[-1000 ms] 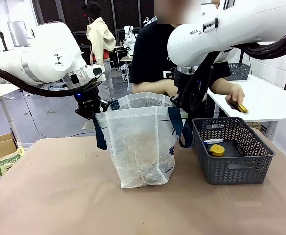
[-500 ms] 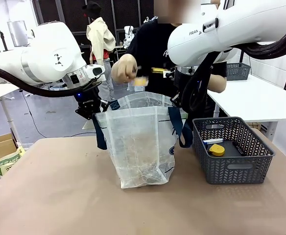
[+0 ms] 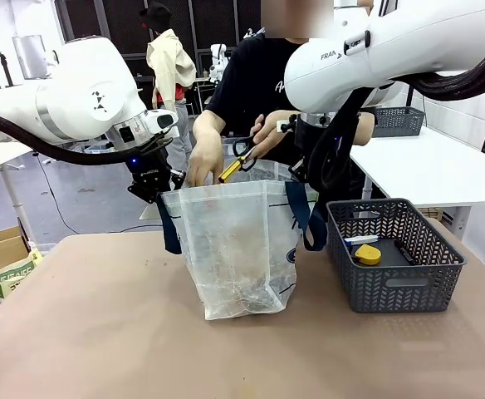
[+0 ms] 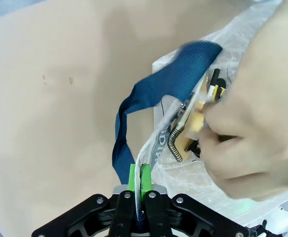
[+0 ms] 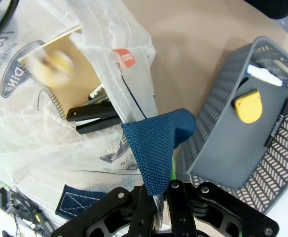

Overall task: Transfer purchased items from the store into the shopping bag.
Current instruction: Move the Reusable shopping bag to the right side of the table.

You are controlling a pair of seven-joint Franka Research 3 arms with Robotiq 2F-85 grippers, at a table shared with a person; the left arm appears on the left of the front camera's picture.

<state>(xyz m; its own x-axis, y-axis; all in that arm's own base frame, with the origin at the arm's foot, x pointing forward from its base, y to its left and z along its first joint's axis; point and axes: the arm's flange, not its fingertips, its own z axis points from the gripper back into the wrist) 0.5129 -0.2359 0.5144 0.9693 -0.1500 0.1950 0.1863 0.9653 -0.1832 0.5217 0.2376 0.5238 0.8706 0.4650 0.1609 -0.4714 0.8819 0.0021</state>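
Note:
The shopping bag (image 3: 238,249) stands open mid-table, held up by both arms. My left gripper (image 3: 154,189) is shut on its left rim beside a navy strap (image 4: 149,106); its green pads (image 4: 134,180) pinch the plastic. At the opposite rim, my right gripper (image 3: 302,176) is shut next to the other strap (image 5: 156,143). A person's hands hold yellow-and-black scissors (image 3: 238,158) over the bag's mouth. Inside lie a brown spiral pad (image 5: 70,81) and a black item (image 5: 92,116). The store (image 3: 396,291), a grey lattice basket, holds a round yellow object (image 3: 368,254) and a white stick (image 3: 361,240).
A black pen (image 5: 277,128) also lies in the basket. The person stands at the far edge behind the bag, one hand (image 4: 252,128) at its mouth. A white side table (image 3: 442,170) with another grey basket (image 3: 396,121) is at far right.
The person's hand left the white side table and brought the scissors over the bag's mouth; the other hand came to the bag's rim. Both arms and the bag stayed put.

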